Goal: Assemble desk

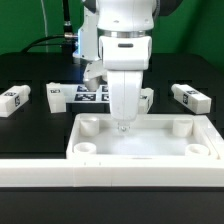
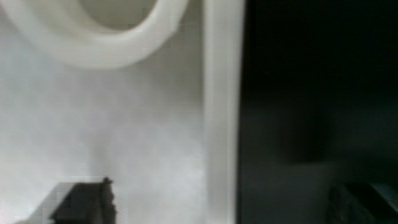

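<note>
1. The exterior view stands in front of the table (image 1: 30,128), a little above it. It faces the arm (image 1: 125,40) head-on, far enough back to take in most of the tabletop (image 1: 150,148).
2. The long white bar (image 1: 110,180) crosses its foreground.
3. The wrist view looks down past the gripper (image 2: 222,205), very near the surface and blurred.
4. Both views share the patch of tabletop under the gripper, including a round socket (image 2: 89,50) and the rim wall (image 2: 222,110). I cannot tell which socket it is.
</note>
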You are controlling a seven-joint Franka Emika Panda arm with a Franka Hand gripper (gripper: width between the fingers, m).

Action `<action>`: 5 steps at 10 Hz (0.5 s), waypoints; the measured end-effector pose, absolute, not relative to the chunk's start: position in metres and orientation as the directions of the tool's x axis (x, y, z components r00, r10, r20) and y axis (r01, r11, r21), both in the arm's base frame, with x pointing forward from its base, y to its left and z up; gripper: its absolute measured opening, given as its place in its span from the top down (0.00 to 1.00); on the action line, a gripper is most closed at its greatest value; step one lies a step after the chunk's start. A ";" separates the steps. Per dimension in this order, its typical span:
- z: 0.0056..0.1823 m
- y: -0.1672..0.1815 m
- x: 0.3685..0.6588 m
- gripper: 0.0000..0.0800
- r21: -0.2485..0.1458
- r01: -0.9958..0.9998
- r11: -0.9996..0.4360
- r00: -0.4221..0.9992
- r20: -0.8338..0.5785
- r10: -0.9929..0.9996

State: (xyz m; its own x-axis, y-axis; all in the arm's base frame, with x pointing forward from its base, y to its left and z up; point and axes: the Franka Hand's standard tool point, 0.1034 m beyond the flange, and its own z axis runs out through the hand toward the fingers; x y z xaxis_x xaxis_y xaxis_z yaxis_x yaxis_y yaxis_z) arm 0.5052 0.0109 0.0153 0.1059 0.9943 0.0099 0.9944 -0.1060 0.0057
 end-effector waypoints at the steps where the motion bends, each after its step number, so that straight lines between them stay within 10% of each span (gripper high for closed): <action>1: 0.023 0.011 0.502 0.23 0.013 0.991 -0.132 0.132 0.008 0.991; 5: 0.057 0.022 0.498 0.19 0.038 0.955 -0.295 0.295 0.006 0.955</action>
